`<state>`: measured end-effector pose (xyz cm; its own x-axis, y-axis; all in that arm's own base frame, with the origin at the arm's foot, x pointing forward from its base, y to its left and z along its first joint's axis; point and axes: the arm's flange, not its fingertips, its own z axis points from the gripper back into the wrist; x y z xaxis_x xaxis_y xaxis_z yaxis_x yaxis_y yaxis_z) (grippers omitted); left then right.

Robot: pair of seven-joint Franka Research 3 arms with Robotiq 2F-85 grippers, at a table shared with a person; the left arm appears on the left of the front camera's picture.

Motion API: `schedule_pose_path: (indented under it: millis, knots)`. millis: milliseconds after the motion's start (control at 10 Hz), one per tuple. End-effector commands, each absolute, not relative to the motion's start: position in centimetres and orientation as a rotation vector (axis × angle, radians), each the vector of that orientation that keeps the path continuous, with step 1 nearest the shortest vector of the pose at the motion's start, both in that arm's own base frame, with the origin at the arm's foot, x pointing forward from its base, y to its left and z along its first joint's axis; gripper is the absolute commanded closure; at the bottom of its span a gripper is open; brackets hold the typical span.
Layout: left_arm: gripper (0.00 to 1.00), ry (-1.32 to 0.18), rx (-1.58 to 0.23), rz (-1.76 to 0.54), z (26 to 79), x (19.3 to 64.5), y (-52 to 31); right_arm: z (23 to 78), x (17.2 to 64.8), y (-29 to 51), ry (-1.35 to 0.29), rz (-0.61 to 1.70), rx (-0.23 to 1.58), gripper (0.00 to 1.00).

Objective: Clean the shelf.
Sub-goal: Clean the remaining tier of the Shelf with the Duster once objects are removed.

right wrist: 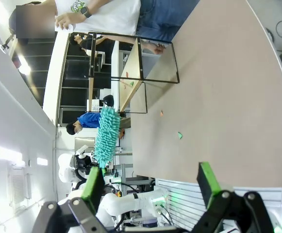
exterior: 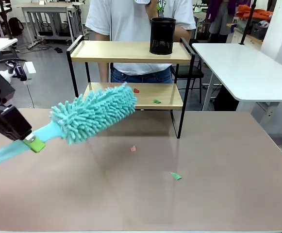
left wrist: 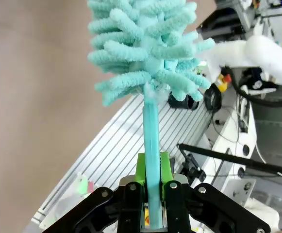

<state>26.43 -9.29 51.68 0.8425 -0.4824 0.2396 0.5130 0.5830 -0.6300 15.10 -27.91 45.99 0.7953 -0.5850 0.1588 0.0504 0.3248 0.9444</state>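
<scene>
Now, the shelf [exterior: 116, 51] is seen at the counter's [exterior: 218, 160] far side: two pale wooden boards in a thin black frame, a black mesh cup [exterior: 162, 35] on top, a red scrap [exterior: 136, 90] and a green scrap [exterior: 156, 101] on the lower board. A teal duster [exterior: 94, 114] is held before it by the left tool [exterior: 33, 143]. From the left wrist, the handle is shown clamped between green pads [left wrist: 140, 167]; from the right wrist, the right tool [right wrist: 150, 182] is shown spread wide, nothing gripped.

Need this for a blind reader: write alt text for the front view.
The left pincer grips a teal duster by its handle, head angled up toward the lower board of the shelf. Small scraps lie on that board and on the table; a black mesh cup stands on the top board.
</scene>
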Motion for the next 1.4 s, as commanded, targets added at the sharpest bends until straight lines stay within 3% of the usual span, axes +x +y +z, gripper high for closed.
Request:
schedule_pose_path:
  millis: [0,100,400,1300]
  knots:
    - [0.88,-0.105,-0.772,-0.490,51.5,26.3,-9.5,46.1,15.2,-27.9,-0.563,-0.420,1.186,0.00]
    - [1.00,-0.124,-0.764,-0.431,51.5,26.7,-9.3,46.1,15.2,-27.9,-0.563,-0.420,1.186,0.00]
    - [1.00,-0.125,-0.746,-0.362,51.2,27.7,-10.1,46.1,15.2,-27.9,-0.563,-0.420,1.186,0.00]
    - [1.00,-0.350,-0.573,-0.082,48.7,32.5,-14.7,46.1,15.2,-27.9,-0.563,-0.420,1.186,0.00]
